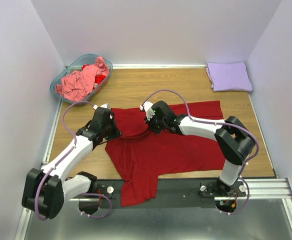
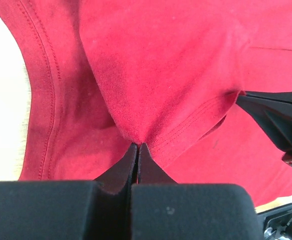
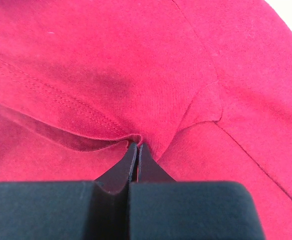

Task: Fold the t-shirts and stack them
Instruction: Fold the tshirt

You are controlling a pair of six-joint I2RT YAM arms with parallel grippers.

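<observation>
Wooden table (image 1: 130, 87) bears red shirt (image 1: 186, 145), lavender shirt (image 1: 229, 76), basket (image 1: 74, 61).

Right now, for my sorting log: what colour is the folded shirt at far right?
Lavender t-shirt; clearest in the top external view.

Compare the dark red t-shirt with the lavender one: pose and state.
The dark red t-shirt lies spread out in the middle; the lavender t-shirt sits folded square in the far right corner. The left gripper and right gripper both pinch the red one; nothing touches the lavender one. Both are plain cloth.
</observation>
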